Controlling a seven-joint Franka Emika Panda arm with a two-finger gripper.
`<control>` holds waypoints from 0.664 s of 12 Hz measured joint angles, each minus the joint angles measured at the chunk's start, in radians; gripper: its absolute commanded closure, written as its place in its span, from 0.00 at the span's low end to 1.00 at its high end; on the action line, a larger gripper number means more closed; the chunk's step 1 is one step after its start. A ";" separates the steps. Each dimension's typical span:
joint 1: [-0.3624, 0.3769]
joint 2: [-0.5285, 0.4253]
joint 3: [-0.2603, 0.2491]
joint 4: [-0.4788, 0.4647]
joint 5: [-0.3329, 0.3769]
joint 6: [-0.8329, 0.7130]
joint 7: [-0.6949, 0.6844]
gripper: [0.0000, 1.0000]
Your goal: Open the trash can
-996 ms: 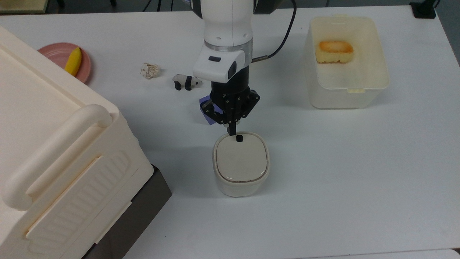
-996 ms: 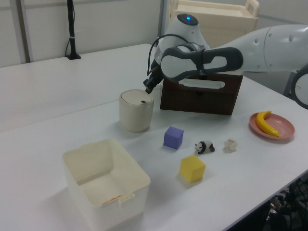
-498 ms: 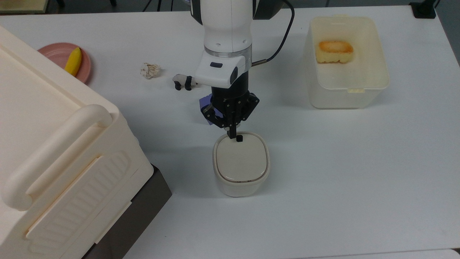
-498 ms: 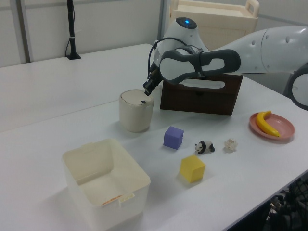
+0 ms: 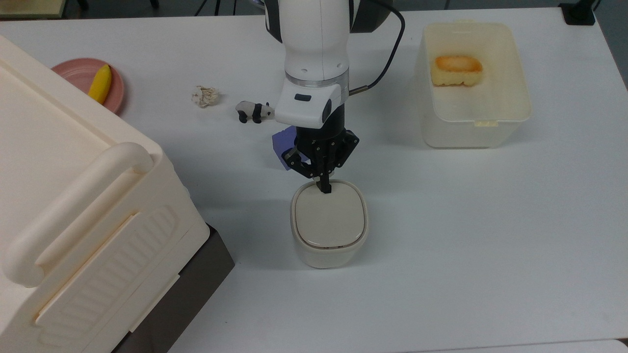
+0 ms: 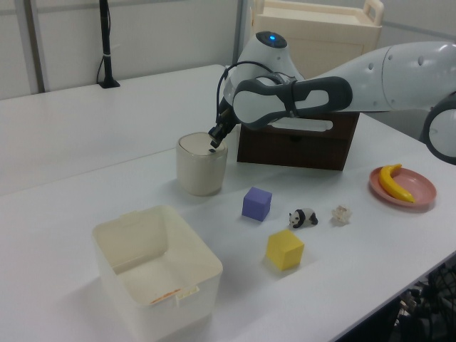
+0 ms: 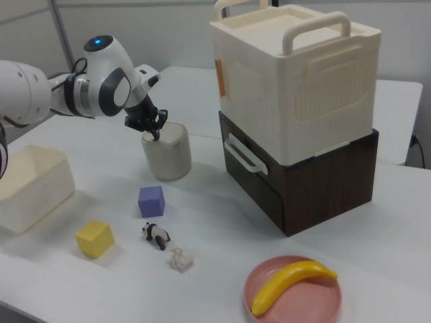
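Taking the trash can (image 5: 329, 226) as landmark in the top view: the gripper (image 5: 324, 187) sits at its upper rim, the cube (image 5: 283, 145) just above and left. Further up and left lie the panda figure (image 5: 252, 111) and the crumpled paper (image 5: 204, 95); the plate (image 5: 78, 76) bearing the banana (image 5: 99, 84) lies far up-left. The large box (image 5: 64, 196) stands to its left. The tub (image 5: 471, 83) stands up-right, with bread (image 5: 456, 70) inside.
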 measured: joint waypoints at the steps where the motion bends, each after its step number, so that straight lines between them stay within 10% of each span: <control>1: -0.001 0.002 0.001 0.000 0.000 0.000 -0.001 1.00; 8: -0.029 0.016 0.029 0.002 0.000 0.001 -0.050 1.00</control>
